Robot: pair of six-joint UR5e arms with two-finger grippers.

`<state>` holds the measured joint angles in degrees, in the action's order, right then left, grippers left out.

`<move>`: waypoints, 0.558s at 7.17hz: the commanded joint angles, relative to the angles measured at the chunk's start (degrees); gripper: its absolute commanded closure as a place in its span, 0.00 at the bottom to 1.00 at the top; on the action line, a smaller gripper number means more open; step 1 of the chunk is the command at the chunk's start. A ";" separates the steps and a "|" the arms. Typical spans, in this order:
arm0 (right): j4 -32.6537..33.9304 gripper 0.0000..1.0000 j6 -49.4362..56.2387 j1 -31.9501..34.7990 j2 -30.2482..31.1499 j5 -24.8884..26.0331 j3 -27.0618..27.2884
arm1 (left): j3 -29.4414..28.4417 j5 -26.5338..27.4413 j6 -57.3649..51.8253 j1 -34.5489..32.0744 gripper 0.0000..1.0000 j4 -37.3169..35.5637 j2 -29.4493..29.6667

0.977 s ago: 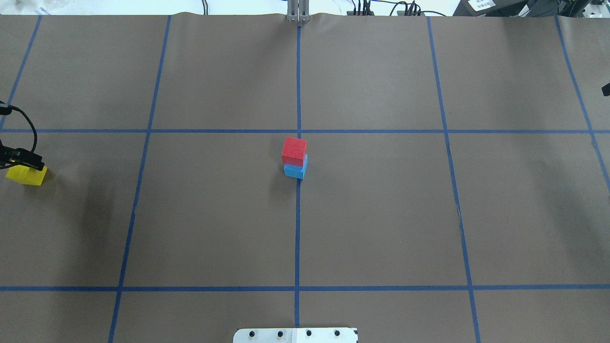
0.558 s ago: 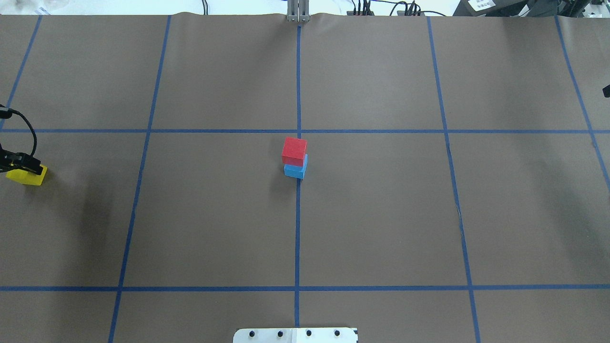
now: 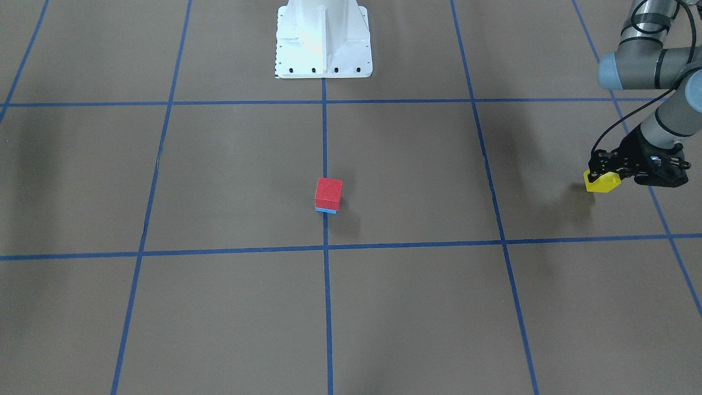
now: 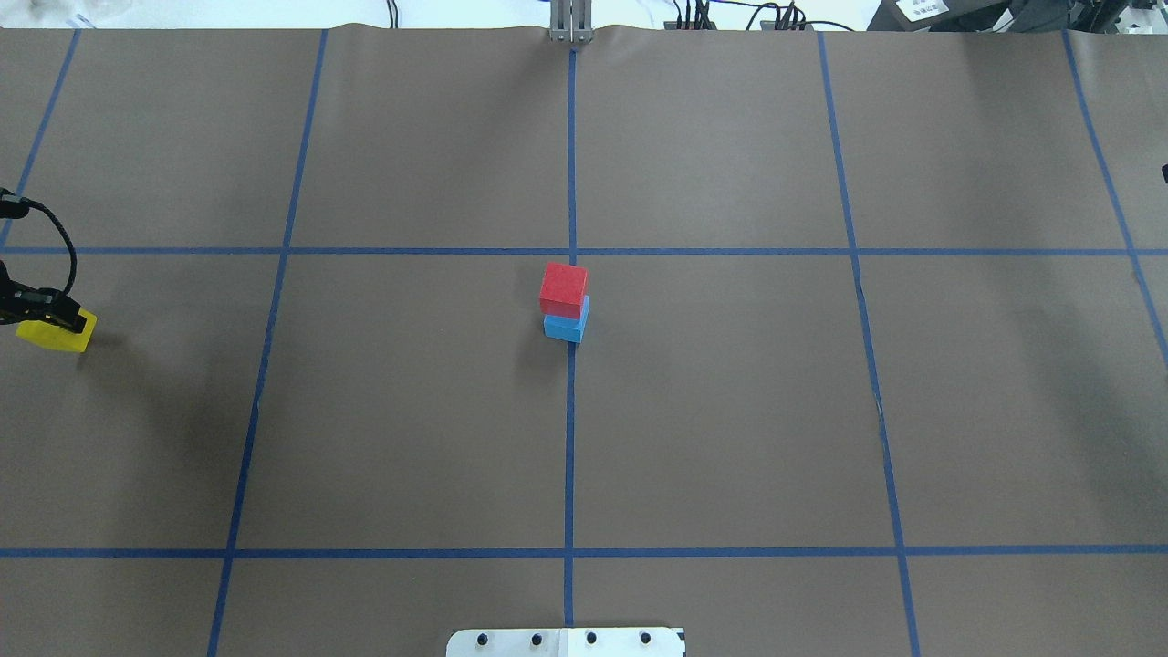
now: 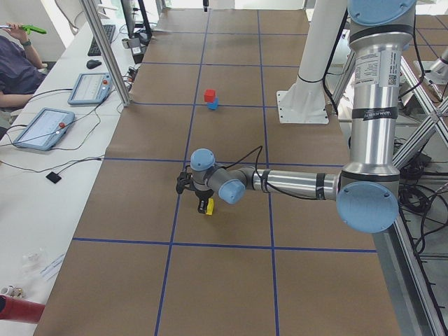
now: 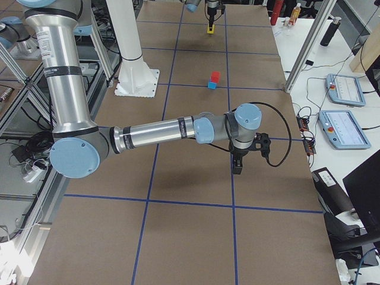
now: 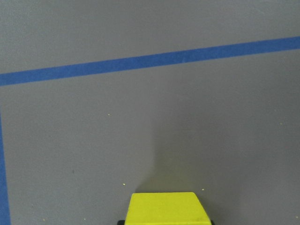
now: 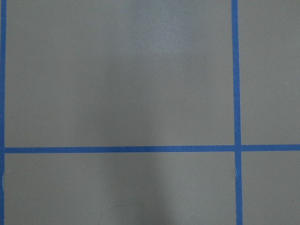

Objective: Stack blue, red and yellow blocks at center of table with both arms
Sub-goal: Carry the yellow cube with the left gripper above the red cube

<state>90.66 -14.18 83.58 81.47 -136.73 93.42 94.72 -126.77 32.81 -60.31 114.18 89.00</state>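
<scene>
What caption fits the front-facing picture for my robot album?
Left end effector holds the yellow block; red block sits on blue block mid-table.

Blue-taped brown table (image 4: 712, 411), tablet (image 5: 43, 127), keyboard (image 5: 103, 40), mouse (image 5: 94, 64)

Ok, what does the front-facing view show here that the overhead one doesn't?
Only front-facing: the left arm and the whole left gripper, shut on the yellow block. Only overhead: the cables past the table, and the full side of the blue block. Both: the red block on the blue one at centre.
</scene>
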 commanded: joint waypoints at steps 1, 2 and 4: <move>0.13 0.00 4.65 0.88 1.23 0.06 -0.51 | 11.84 -0.58 -3.78 -0.34 1.00 -24.04 7.96; 0.13 0.00 7.21 1.75 2.02 0.06 -0.60 | 13.98 -0.23 -3.89 -0.25 1.00 -34.62 15.95; -0.14 0.00 11.33 4.30 7.70 -0.20 3.24 | 13.48 -0.32 -2.32 2.80 1.00 -45.92 29.94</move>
<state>90.61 -5.99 86.64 85.62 -136.81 94.25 108.02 -127.10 29.75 -59.69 76.67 109.92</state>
